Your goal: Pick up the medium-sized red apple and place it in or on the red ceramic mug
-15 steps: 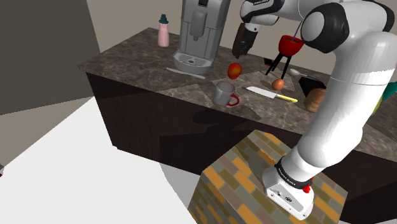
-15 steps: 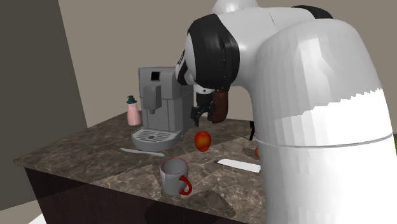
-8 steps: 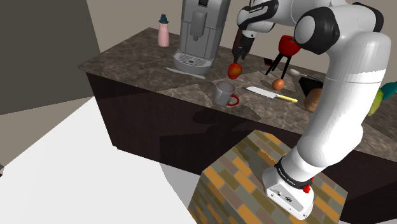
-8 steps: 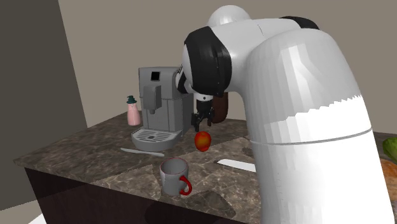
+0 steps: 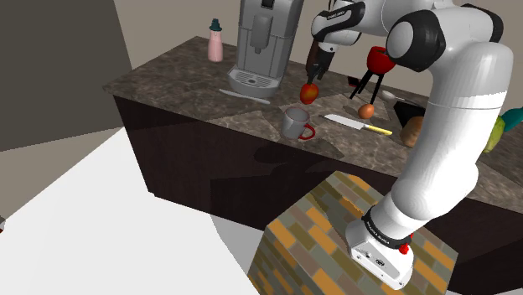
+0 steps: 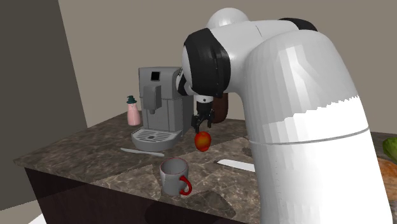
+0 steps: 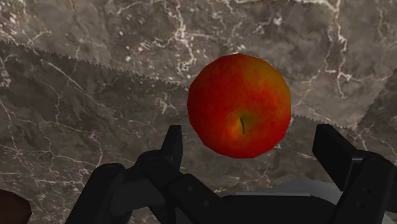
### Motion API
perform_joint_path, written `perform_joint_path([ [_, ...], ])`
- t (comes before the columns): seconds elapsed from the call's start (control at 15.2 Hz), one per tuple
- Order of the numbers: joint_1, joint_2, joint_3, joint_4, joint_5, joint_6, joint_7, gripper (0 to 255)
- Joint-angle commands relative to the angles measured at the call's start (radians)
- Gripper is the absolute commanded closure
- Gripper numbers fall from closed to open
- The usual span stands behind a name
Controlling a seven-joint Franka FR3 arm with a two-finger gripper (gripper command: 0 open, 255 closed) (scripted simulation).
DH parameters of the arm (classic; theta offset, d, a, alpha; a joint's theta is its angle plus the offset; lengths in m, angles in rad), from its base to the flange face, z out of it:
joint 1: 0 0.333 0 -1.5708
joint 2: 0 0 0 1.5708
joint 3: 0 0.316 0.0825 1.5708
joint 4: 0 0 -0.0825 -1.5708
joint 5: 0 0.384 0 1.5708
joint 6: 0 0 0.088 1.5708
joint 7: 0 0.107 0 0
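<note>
Red flushed with yellow, the apple [image 7: 240,105] sits on the counter just past my gripper [image 6: 202,123], whose fingers [image 7: 172,145] stand wide apart, neither touching it (I clasp nothing). In front of it on the dark marbled counter [image 5: 168,80] stands the grey, red-handled mug [image 5: 295,123], near a grey coffee machine [image 5: 266,38], with beige walls behind.

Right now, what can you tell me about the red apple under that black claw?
The apple is round, red shading to orange-yellow, with a small dark stem in a dimple that faces the wrist camera. It looks whole and seems to rest on the dark marbled counter, apart from the grey mug. The open gripper hangs over it, fingers on either side, not touching.
</note>
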Motion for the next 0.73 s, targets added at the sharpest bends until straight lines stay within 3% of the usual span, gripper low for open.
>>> perform_joint_path([
  [0.0, 0.000, 0.000, 0.000, 0.000, 0.000, 0.000, 0.000, 255],
  [0.66, 0.000, -0.004, -0.001, 0.007, -0.002, -0.011, 0.002, 255],
])
